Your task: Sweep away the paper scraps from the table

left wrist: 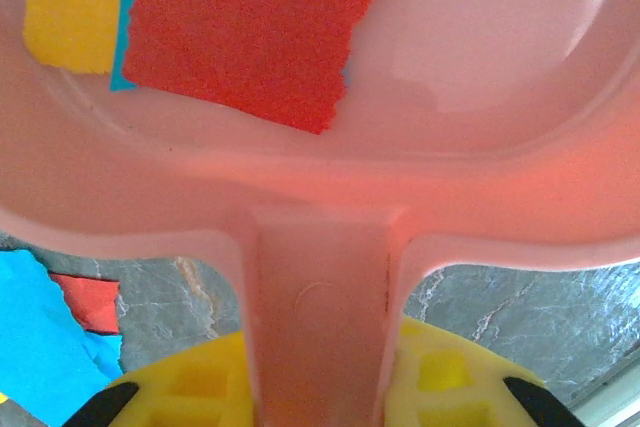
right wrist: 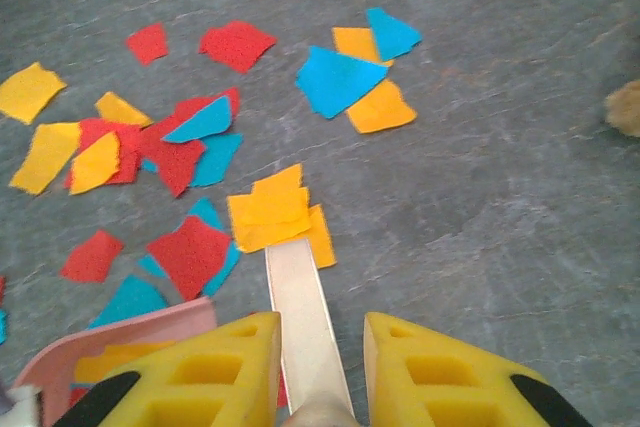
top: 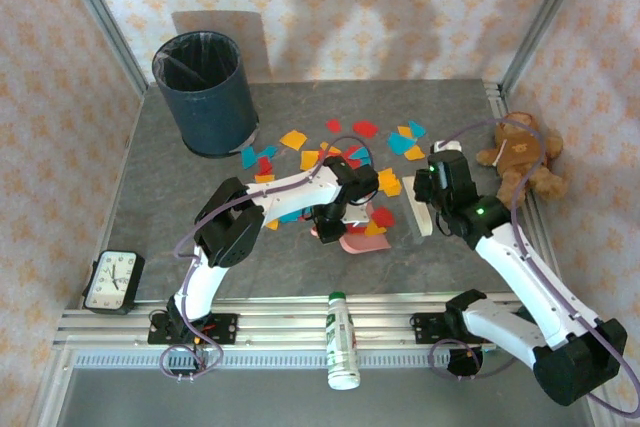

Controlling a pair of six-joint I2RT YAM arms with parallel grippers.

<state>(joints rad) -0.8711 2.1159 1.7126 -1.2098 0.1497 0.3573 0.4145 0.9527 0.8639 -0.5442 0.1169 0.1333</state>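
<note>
Red, orange, yellow and teal paper scraps (top: 345, 152) lie scattered across the middle of the table (top: 160, 177). My left gripper (top: 335, 222) is shut on the handle of a pink dustpan (top: 360, 240). In the left wrist view the handle (left wrist: 320, 307) runs between my left gripper (left wrist: 320, 367) fingers, and a red scrap (left wrist: 250, 27) and a yellow one lie in the pan. My right gripper (right wrist: 320, 332) is shut on a cream flat brush (right wrist: 300, 307). The brush's tip is beside a stack of orange scraps (right wrist: 275, 209). The right gripper (top: 432, 202) is just right of the dustpan.
A dark blue round bin (top: 205, 92) stands at the back left. A brown teddy bear (top: 522, 155) lies at the right edge. A small clock (top: 112, 282) sits at the front left, and a white bottle (top: 343, 339) lies across the front rail.
</note>
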